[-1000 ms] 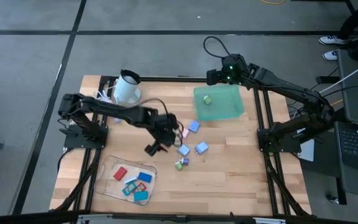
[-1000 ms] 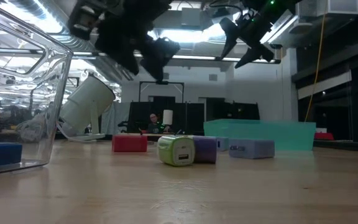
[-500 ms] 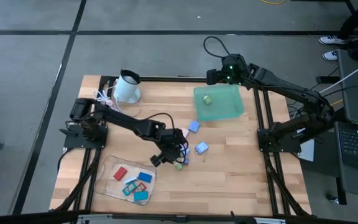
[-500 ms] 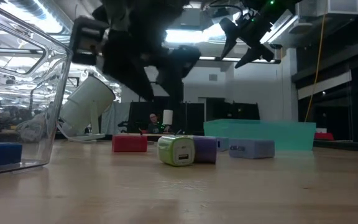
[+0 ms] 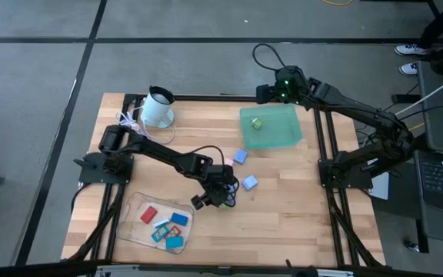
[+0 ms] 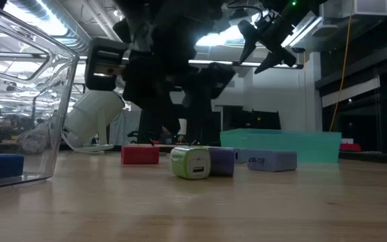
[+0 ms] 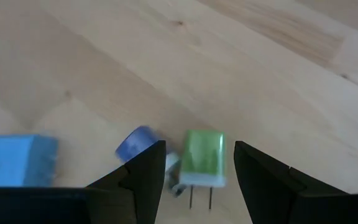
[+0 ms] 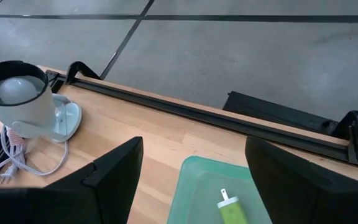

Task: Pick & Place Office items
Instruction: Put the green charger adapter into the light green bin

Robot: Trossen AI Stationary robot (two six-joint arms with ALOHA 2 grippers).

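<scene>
Your left gripper (image 7: 194,171) hangs with jaws open over the green plug (image 7: 203,158), a purple piece (image 7: 137,141) touching it. Right gripper (image 8: 194,168), jaws open, waits above the teal tray (image 8: 194,180).

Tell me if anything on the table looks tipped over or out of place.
No: the white lamp near the table's far-left corner stands on its base beside a white coiled cord. Nothing stands out.

Wooden table (image 5: 283,208) is being occupied | white lamp (image 5: 157,108) and cord (image 5: 129,119) at far left | teal tray (image 5: 270,127) far right | clear tray (image 5: 133,219) near left | small blocks (image 5: 249,182) mid-table
</scene>
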